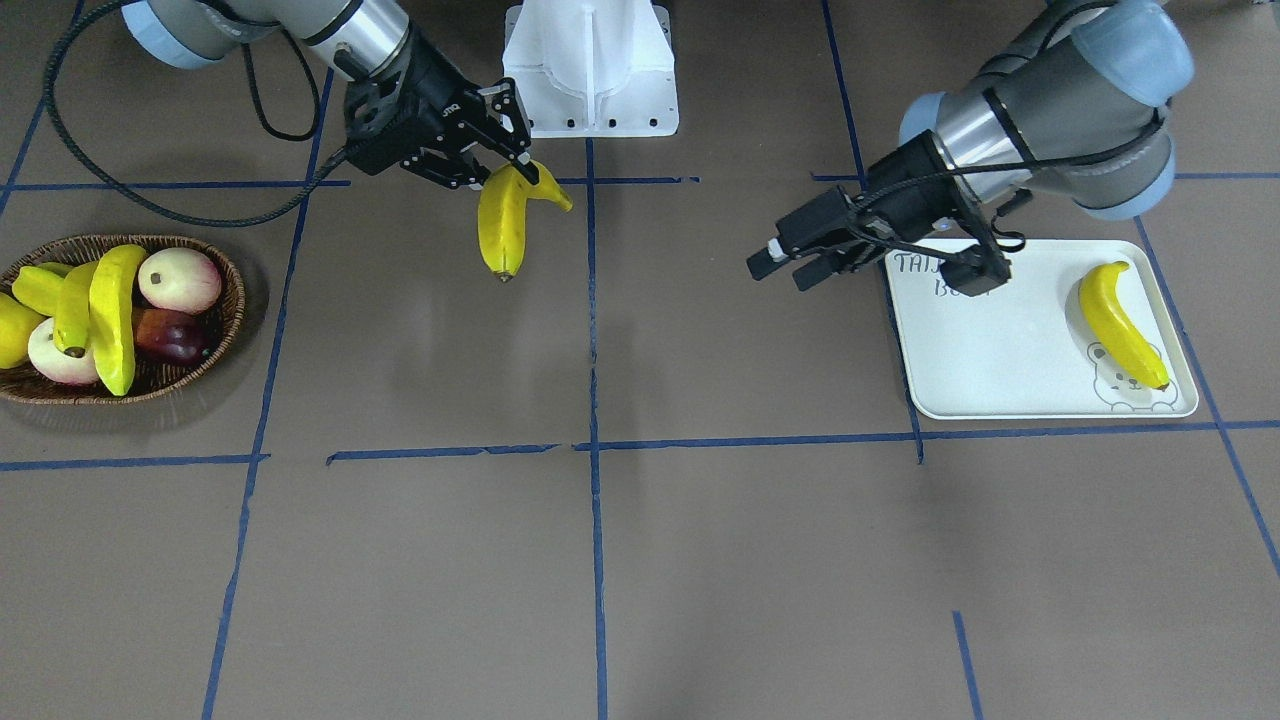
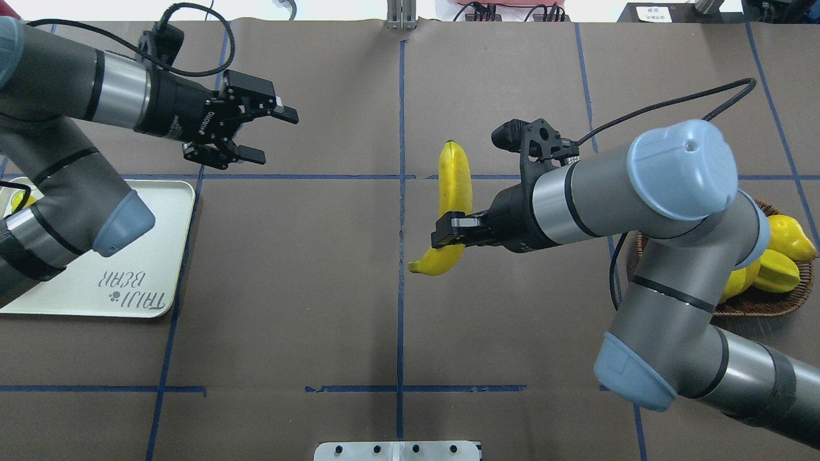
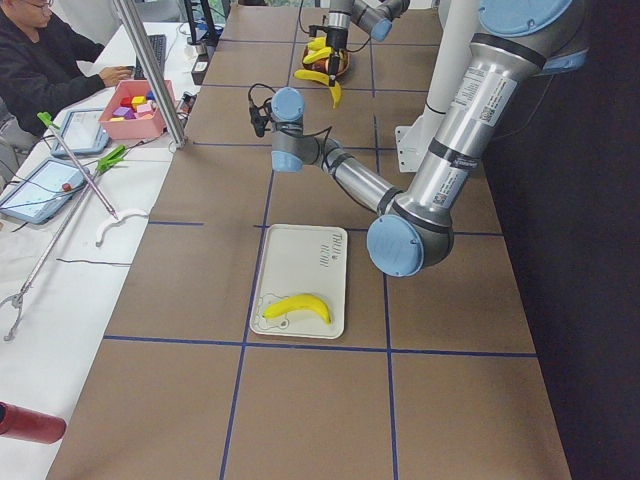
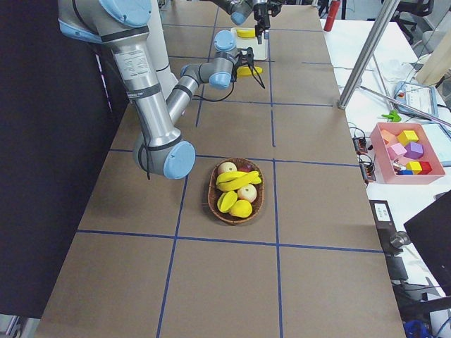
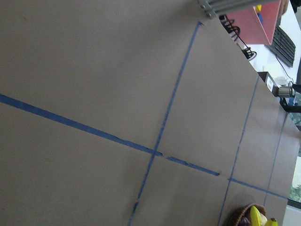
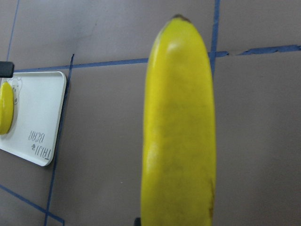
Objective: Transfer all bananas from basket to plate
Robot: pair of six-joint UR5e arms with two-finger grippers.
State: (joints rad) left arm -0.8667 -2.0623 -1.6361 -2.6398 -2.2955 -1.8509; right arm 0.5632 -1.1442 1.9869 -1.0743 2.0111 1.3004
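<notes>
Close to the right end of the tabletop, the basket held a first banana and a second banana side by side, next to an apple. Toward the tabletop's middle, the right end effector was clenched on a third banana near its stem, holding it clear of the surface with the free tip hanging down. Farther along, the plate lay near the left end. The left end effector hovered by its corner, fingers spread, grasping nothing. A fourth banana rested inside the plate, toward its end-side rim.
</notes>
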